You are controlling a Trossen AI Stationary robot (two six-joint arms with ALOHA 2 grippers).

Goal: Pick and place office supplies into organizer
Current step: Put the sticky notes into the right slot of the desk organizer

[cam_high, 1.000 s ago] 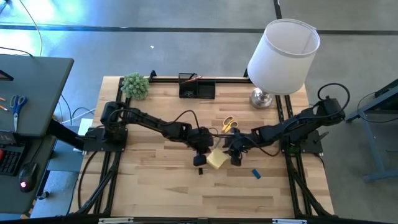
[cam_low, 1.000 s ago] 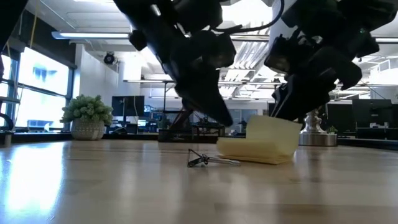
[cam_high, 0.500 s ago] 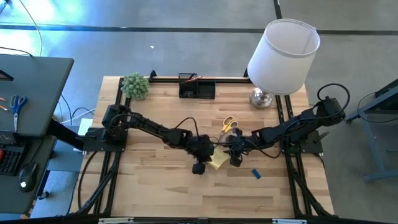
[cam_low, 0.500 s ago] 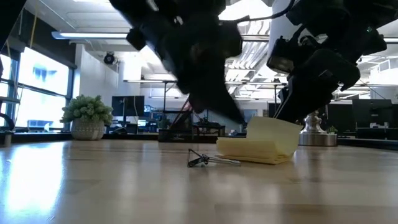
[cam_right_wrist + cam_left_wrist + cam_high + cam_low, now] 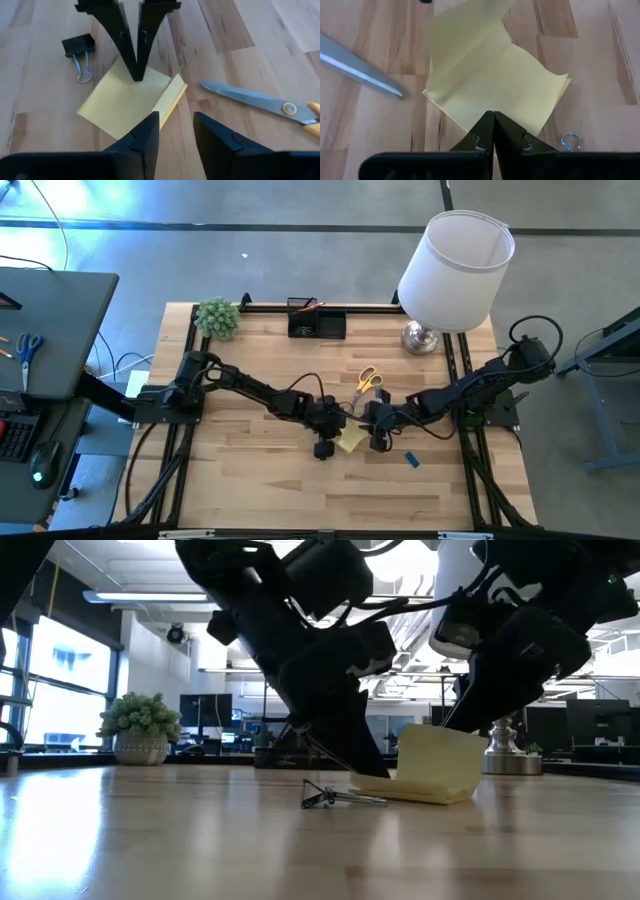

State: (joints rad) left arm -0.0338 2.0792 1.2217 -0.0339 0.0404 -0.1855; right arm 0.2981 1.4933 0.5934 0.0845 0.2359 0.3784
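Note:
The yellow sticky-note pad [image 5: 350,440] lies mid-table, its right edge raised [image 5: 440,762], its left part flat on the wood. My left gripper [image 5: 493,115] is shut, tips on the pad. My right gripper [image 5: 175,119] is open, just above the table at the pad's raised edge. A black binder clip [image 5: 79,47] lies on the table just left of the pad. Yellow-handled scissors [image 5: 368,378] lie beyond the pad and a blue block [image 5: 411,459] lies to its near right. The black organizer [image 5: 317,321] stands at the far edge. My left gripper presses its shut fingertips [image 5: 487,122] down on the pad's top sheet near its left edge [image 5: 485,107], slanting down from the table's left. That part of the pad stays flat on the table. My right gripper has one finger [image 5: 150,125] beside the pad's raised right edge [image 5: 169,102]; whether it touches, I cannot tell.
A white-shaded lamp [image 5: 455,270] stands at the far right and a small green plant [image 5: 217,317] at the far left. The scissors' blade [image 5: 240,95] points toward the pad. Bare wood lies along the near edge [image 5: 300,490].
My left gripper has moved right and down toward the pad, and its tips now rest on the pad's left part. My right gripper has hardly moved. The pad keeps its place with its right edge raised.

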